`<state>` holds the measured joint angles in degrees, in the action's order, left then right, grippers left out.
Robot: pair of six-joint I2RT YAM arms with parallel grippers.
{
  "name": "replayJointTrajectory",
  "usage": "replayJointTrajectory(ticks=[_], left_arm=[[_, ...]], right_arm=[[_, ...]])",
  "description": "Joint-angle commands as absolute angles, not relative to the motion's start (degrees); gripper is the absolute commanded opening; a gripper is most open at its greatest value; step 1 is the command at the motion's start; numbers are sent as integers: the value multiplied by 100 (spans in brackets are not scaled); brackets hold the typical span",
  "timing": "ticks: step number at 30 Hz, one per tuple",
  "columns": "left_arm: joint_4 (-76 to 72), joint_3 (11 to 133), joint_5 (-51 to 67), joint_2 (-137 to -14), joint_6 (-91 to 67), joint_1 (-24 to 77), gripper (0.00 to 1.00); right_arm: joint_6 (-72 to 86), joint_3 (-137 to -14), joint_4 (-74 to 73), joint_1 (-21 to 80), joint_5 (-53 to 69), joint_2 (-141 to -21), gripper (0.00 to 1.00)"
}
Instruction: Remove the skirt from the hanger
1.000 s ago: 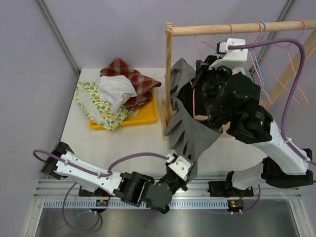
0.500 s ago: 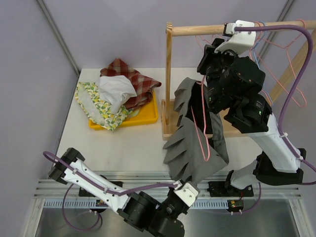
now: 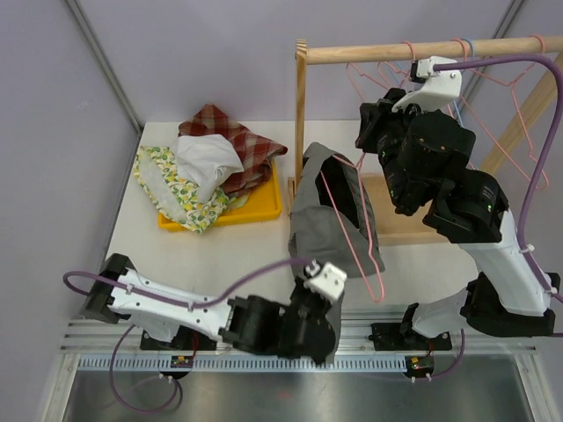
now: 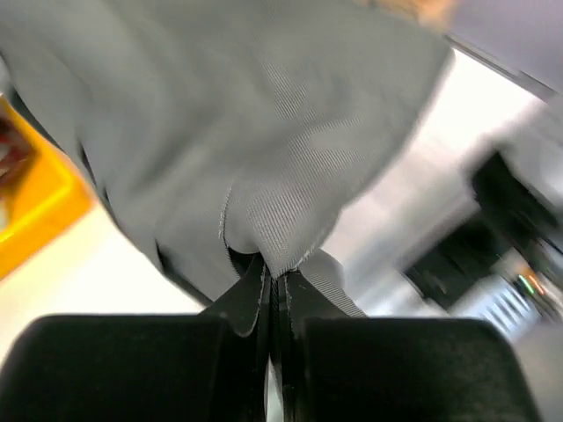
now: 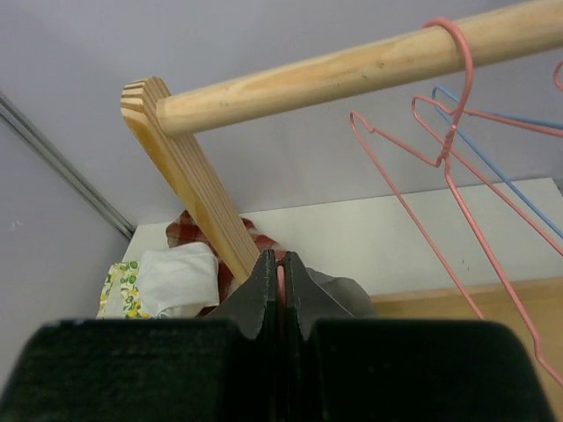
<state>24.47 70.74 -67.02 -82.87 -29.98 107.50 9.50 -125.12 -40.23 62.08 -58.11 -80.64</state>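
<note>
Skirt (image 3: 318,220), mid-frame, hangs pinched by its edge in the closed left gripper (image 4: 274,283), the right gripper (image 5: 275,268) clamped on the pink hanger (image 3: 352,237); cloth snagging the wire could pull that thin pinch loose.

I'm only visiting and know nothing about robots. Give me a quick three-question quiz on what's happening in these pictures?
1. True or false: the left gripper and right gripper both stand open.
2. What does the left gripper pinch? A) grey skirt B) wooden rail C) checked cloth
3. What colour is the hanger lying across the skirt?
Key: 1 false, both shut. 2 A. 3 pink.
</note>
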Motion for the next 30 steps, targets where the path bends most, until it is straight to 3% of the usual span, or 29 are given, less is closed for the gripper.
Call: replayJointTrajectory(ticks=[1,2,5,8,15,19,22,26,30], left_arm=[[2338,7128,-6531,-7421,-2340,9714,0],[2312,7084,-6287,-7270,-2207,9399,0],[2618,6918,-4977,-6979,-2206,7207,0],[2540,6680,-4326,-6681,-2153,5921,0],[2346,7232,-3990,-6143,-1478,5169,0],[2479,8452,-3693,-6600,-669,4651,0],[2697,9770,-2973,-7284,-370,3887,0],[3470,11747,-1953,-8505,-396,2675,0],[3797,12980,-1820,-9368,-211,2137,0]], right_arm=[[1715,-12305,-4184,6144,-5545,-7682,0],[1627,-12400,-4166,6144,-5607,-7708,0],[1336,-13179,-4323,6144,-5652,-7970,0],[1213,-14102,-4684,6144,-5651,-8322,0],[-199,-14001,-3316,6144,-5994,-8481,0],[-1080,-14281,-2585,6056,-5907,-8876,0],[-1195,-14878,-2759,5863,-5522,-9385,0],[-1432,-14801,-2804,5547,-4993,-9527,0],[-987,-14862,-3504,4774,-4274,-9668,0]])
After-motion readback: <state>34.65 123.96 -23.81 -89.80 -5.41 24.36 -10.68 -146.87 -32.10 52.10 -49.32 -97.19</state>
